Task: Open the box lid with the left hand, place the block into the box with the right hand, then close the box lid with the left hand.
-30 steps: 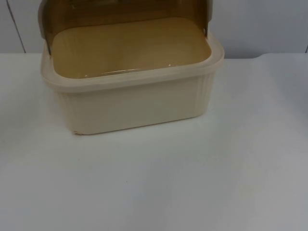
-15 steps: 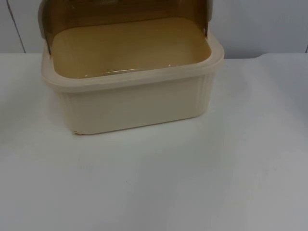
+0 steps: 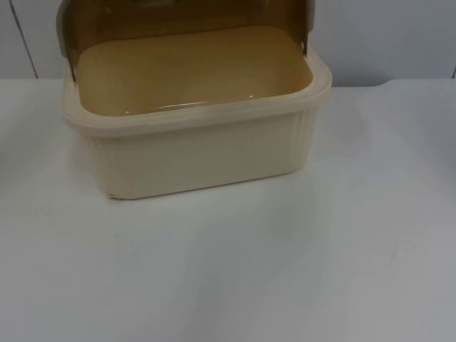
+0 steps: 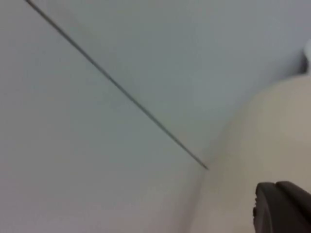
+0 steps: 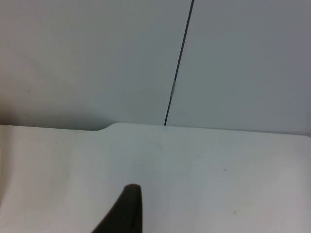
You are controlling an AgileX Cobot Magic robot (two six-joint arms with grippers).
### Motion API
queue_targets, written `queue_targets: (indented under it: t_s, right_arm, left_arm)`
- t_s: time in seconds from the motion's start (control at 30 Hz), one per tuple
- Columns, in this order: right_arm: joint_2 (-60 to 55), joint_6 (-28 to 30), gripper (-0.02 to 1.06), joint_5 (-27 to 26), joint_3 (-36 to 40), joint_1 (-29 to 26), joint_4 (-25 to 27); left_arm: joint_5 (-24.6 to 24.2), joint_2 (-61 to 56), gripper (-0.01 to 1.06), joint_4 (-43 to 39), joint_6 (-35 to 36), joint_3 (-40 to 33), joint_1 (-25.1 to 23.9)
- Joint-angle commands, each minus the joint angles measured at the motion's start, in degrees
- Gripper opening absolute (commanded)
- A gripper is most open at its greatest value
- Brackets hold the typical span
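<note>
Jaws can't be called open or closed on either arm, since just one black fingertip is being caught per wrist view: the left gripper's against a pale cream surface, the right gripper's over the white table.

Biggest thing first: the table is being seen in the top view running back to the wall. The cream box is sitting on it, up close to the wall and toward the left arm's side, ribbed front facing the camera. Its brown see-through lid is being held up and tipped back behind the opening, so the tan inside of the box is being shown, with no block lying in it as far as can be seen.

View differences: the box and lid are being picked up from the top camera, while the wrist cameras are pointed mostly at wall and table. A thin dark seam in the wall is being shown in the right wrist view, ending right at the table's back edge. A similar seam is crossing the left wrist view at a slant.

Nothing readable is being made out on the box.
</note>
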State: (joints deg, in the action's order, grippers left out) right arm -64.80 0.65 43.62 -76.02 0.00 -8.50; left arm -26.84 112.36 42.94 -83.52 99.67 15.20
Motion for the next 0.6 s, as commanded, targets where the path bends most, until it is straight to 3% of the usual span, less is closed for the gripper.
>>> queue_targets:
  t_s: [0.0, 0.23, 0.57]
  right_arm:
    - [0.43, -0.2, 1.05, -0.39, -0.26, -0.21, -0.19]
    - [0.43, -0.2, 1.05, -0.39, -0.26, -0.21, -0.19]
    - [0.43, -0.2, 1.05, -0.39, -0.26, -0.21, -0.19]
  left_arm:
    - [-2.24, 1.46, 0.0, 0.97, -0.15, 0.27, 0.03]
    - [-0.13, 2.48, 0.0, 0.97, -0.15, 0.27, 0.03]
    - [-5.61, 2.46, 0.0, -5.29, 2.57, 0.27, 0.03]
